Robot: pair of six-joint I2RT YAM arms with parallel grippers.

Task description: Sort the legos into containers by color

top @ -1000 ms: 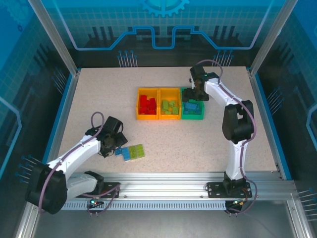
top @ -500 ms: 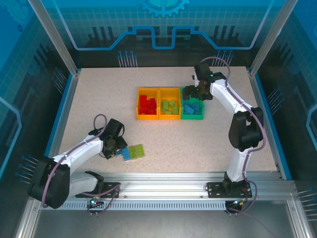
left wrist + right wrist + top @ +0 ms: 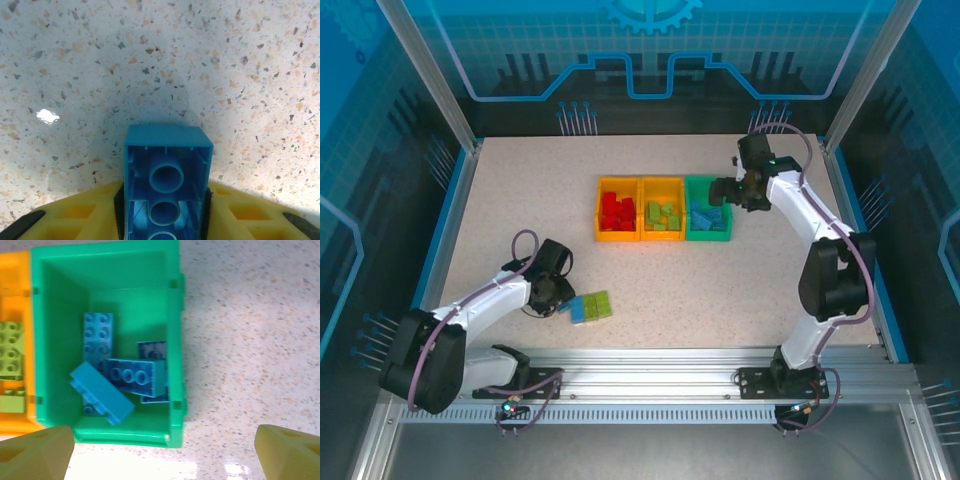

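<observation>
Legos [image 3: 616, 212] in red are held in the left orange-yellow container [image 3: 599, 200], light green legos [image 3: 664, 216] in the middle orange-yellow container [image 3: 663, 181], and blue legos [image 3: 127, 377] in the green container [image 3: 175, 315] at the right end of the row. The three containers are joined side by side and are set on the worktop [image 3: 520, 200] a little right of its middle, nearer the far edge than the near edge. Inside the green container the blue bricks are piled loosely: one long brick is laid flat with its studs up, one is shown from its hollow side, and one is tilted across the others.

Close to the near edge, left of centre, a loose blue lego [image 3: 577, 311] and two loose light green legos [image 3: 599, 304] are found side by side, touching or nearly so. The left gripper [image 3: 556, 298] is lowered at their left, and its fingers are closed on another brick, the gripped blue lego [image 3: 167, 170]. In the left wrist view this brick is seen from its hollow underside, clamped between the two black pads [image 3: 119, 212], with its free end pointed out over the speckled surface. Whether it is raised clear of the worktop cannot be told.

The right gripper [image 3: 723, 190] is held over the green container near its right wall. Its yellow fingers [image 3: 35, 452] are spread wide, and nothing is held between them.
</observation>
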